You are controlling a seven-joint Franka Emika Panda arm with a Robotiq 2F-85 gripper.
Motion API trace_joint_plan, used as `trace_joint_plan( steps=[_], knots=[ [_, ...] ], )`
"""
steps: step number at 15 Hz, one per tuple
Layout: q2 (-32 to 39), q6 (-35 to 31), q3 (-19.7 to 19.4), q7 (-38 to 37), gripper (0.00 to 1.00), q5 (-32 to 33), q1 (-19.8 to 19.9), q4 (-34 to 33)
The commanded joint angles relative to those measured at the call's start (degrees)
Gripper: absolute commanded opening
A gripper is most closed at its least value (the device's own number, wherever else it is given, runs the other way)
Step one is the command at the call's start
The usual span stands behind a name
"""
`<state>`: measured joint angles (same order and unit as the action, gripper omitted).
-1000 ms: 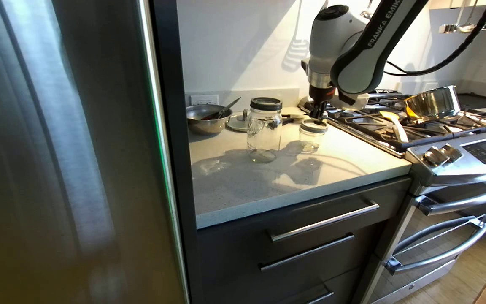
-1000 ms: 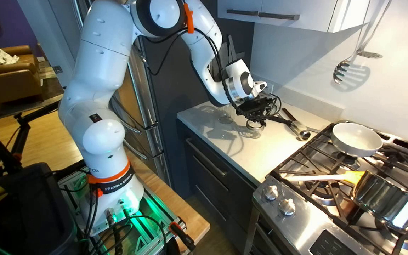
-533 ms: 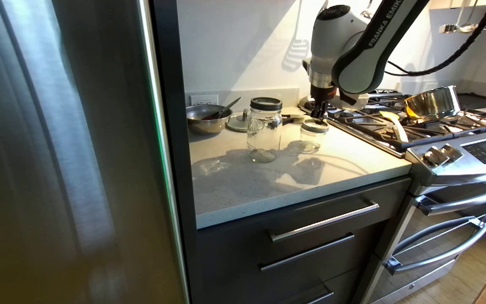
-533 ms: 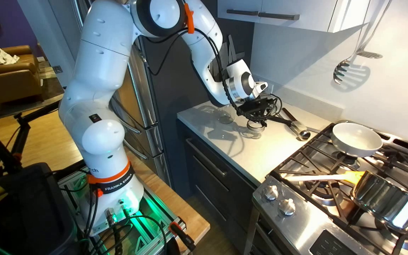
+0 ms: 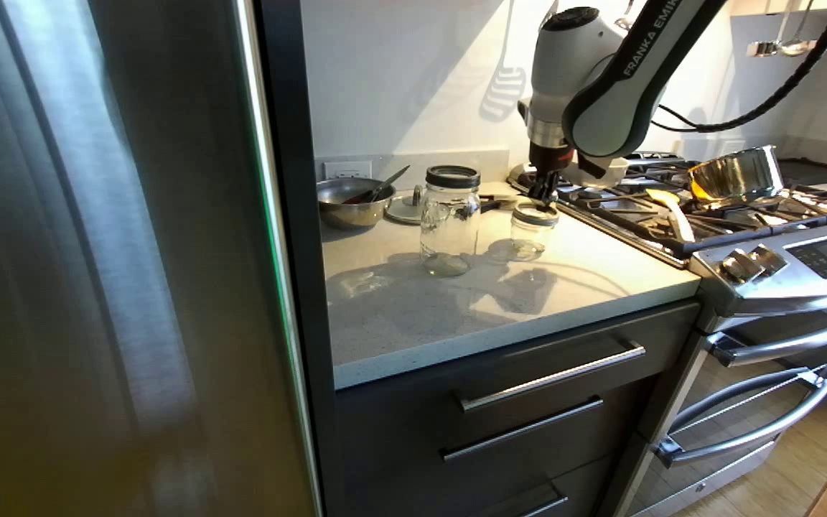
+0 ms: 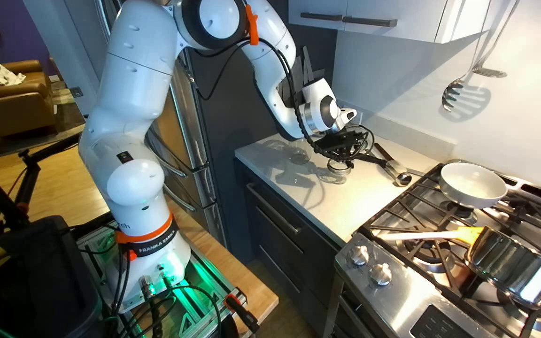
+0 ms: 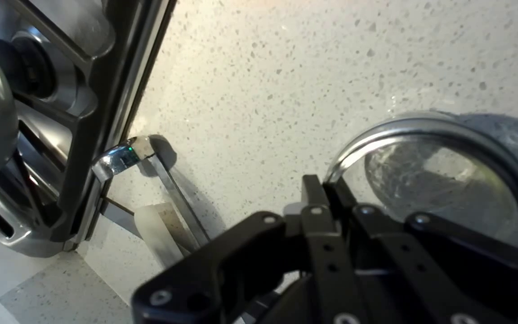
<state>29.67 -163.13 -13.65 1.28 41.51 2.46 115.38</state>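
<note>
Small jar, upright on the counter, and gripper stand slightly nearer the stove than a second ago. Nearly closed, the gripper appears to pinch the rim; a one-sided pull could tip the jar.

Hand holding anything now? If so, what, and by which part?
Yes, the small glass jar, by one spot on its rim: in the wrist view the rim runs in between the closed fingertips of the hand.
</note>
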Motion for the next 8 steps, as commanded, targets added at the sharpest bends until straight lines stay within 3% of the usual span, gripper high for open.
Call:
trace_joint_plan(
  steps=[1,8],
  knots=[
    [0.1,-0.8,1.0,2.5,0.02,-1.8,1.2,0.6],
    [0.1,0.5,0.7,4.8,0.02,-2.0,0.8,0.3]
  ],
)
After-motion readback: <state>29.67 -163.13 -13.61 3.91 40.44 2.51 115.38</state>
